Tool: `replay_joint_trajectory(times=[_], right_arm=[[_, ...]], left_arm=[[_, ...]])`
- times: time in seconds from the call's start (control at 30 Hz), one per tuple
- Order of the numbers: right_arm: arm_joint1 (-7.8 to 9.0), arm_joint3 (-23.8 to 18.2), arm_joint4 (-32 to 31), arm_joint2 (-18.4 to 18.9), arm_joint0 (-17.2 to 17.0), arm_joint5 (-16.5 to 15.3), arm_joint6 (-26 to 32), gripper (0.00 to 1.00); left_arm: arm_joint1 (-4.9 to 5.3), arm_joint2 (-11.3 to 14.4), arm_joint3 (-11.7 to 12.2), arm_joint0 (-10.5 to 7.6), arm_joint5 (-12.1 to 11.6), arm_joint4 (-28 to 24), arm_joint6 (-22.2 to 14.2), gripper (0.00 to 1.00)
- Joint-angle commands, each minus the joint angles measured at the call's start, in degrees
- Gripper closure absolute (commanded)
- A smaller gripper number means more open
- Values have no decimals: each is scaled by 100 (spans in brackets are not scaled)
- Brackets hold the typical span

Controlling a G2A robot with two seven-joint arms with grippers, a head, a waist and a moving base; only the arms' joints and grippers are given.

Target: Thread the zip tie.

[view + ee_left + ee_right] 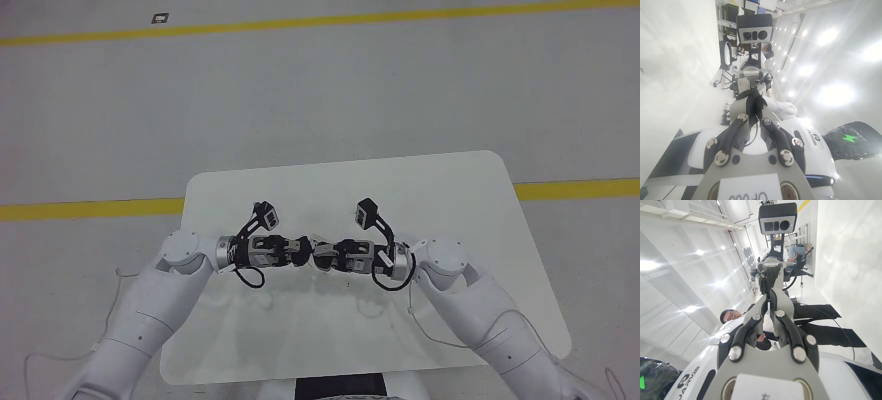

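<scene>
Both arms meet tip to tip above the middle of the white table (pixel 450 190). The black zip tie (pixel 754 106) runs between the fingers of my left gripper (pixel 751 103), which is shut on it. Its far end bends across the tips of the right gripper (pixel 748 85) facing it. In the right wrist view my right gripper (pixel 769 295) has its fingers pressed together on a thin black strip, the zip tie (pixel 770 289), with the left gripper (pixel 770 275) just beyond. From above, the left gripper (pixel 298 250) and right gripper (pixel 328 254) almost touch, hiding the tie.
The table's bare surface surrounds the grippers on all sides. Its rounded edges lie well away from the grippers. Grey floor with yellow lines (pixel 90 209) lies beyond the table.
</scene>
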Motion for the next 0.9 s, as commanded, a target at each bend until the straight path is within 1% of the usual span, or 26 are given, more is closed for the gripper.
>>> replay_joint_trajectory(times=[0.0, 0.1, 0.13, 0.17, 0.2, 0.37, 0.63, 0.8, 0.87], right_arm=[[0, 5, -2, -9, 8, 5, -1, 100], [1, 13, 6, -19, 16, 4, -3, 100], [2, 16, 7, -21, 18, 6, -4, 95], [3, 20, 5, -23, 19, 8, -11, 63], [4, 24, 3, -23, 18, 8, -19, 0], [19, 29, 28, 31, -10, -16, -54, 0], [87, -7, 32, 311, -132, -37, -158, 0], [107, -57, 13, 422, -231, -87, -399, 0], [107, -67, 13, 427, -257, -109, -474, 0]], left_arm=[[2, 10, 6, -7, -5, -7, -2, 100], [4, 23, 14, -15, -17, -22, -1, 100], [5, 23, 18, -16, -24, -31, -2, 100], [8, 22, 23, -17, -32, -39, -5, 100], [10, 18, 28, -17, -43, -48, -5, 100], [21, 5, 36, -10, -91, -75, 1, 100], [52, -28, 17, 21, -148, -31, 24, 100], [72, -68, 26, 49, -181, -60, 28, 100], [81, -90, 21, 48, -238, -35, 37, 100]])
